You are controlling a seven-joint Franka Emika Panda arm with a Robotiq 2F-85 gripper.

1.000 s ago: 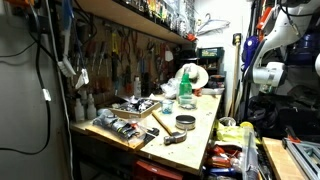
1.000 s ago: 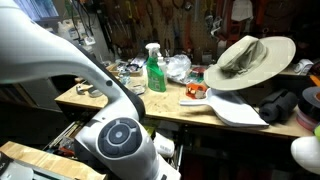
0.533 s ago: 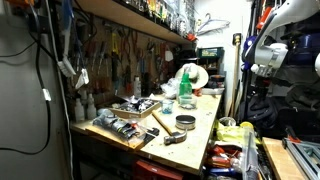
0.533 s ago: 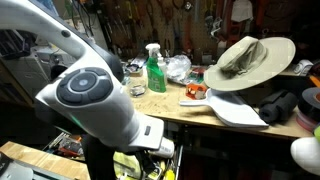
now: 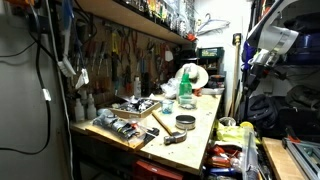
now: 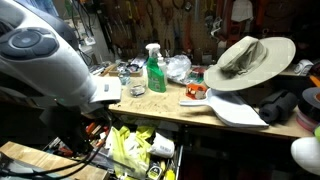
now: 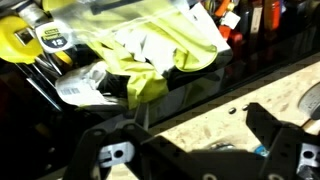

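In the wrist view my gripper (image 7: pixel 195 150) is open and empty, its two dark fingers spread wide over the front edge of a pale wooden workbench (image 7: pixel 250 95). Just beyond the edge lies a dark bin of yellow-green cloth (image 7: pixel 165 50) with a yellow tape measure (image 7: pixel 40 38) beside it. In an exterior view the white arm (image 6: pixel 45 65) fills the left side, with its wrist (image 6: pixel 105 90) at the bench's left end. In an exterior view the arm (image 5: pixel 272 42) stands high at the right, away from the bench. The gripper touches nothing.
The bench (image 6: pixel 170 108) holds a green spray bottle (image 6: pixel 154 70), a wide-brimmed hat (image 6: pixel 245 60), a white paddle-shaped board (image 6: pixel 235 110) and small clutter. In an exterior view it carries a hammer (image 5: pixel 160 120), a tape roll (image 5: pixel 185 123) and a tool tray (image 5: pixel 120 128). Tools hang on the wall behind.
The arm has swung: in one exterior view it rose and moved left, uncovering the cloth bin below the bench; in the other it lifted higher at the right.
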